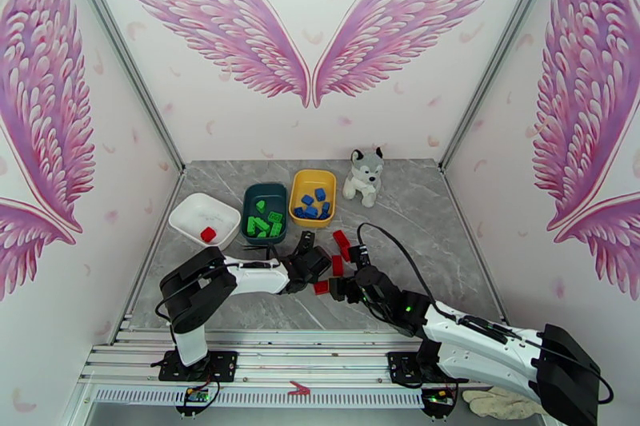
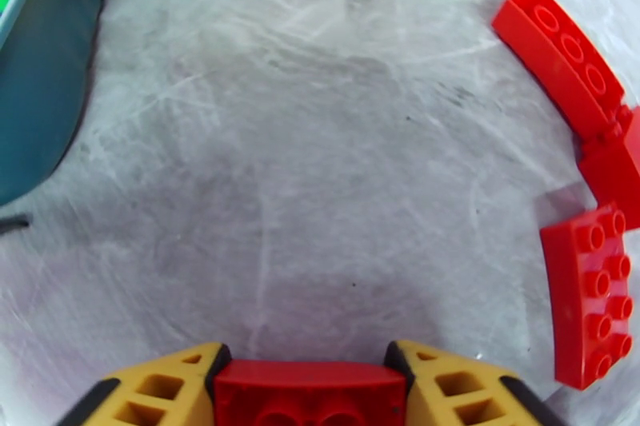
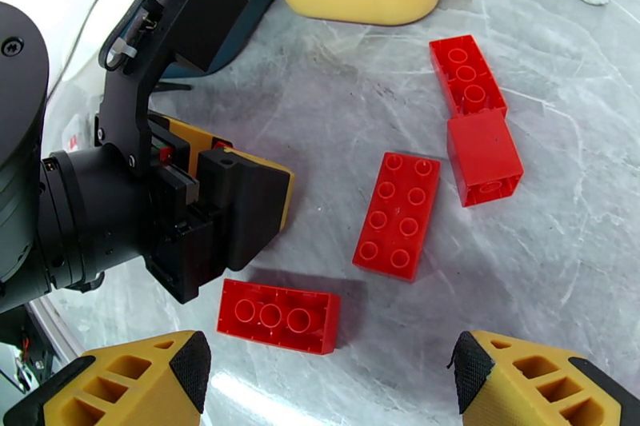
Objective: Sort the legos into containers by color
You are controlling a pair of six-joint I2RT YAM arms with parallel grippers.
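Gripper L [image 2: 308, 357] clamped on red lego [image 2: 310, 396], table [image 2: 320, 180] ahead. Gripper R [image 3: 332, 380] spread wide, empty, w/ four loose red legos [image 3: 398, 216] beyond its tips. White tray [image 1: 186, 216]: one red brick [image 1: 208, 234]; teal tray [image 1: 264, 188]: green legos [image 1: 264, 224]; yellow tray [image 1: 312, 174]: blue legos [image 1: 312, 207].

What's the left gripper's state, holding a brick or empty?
Holding: the left gripper is shut on a red brick, which fills the gap between its fingers.
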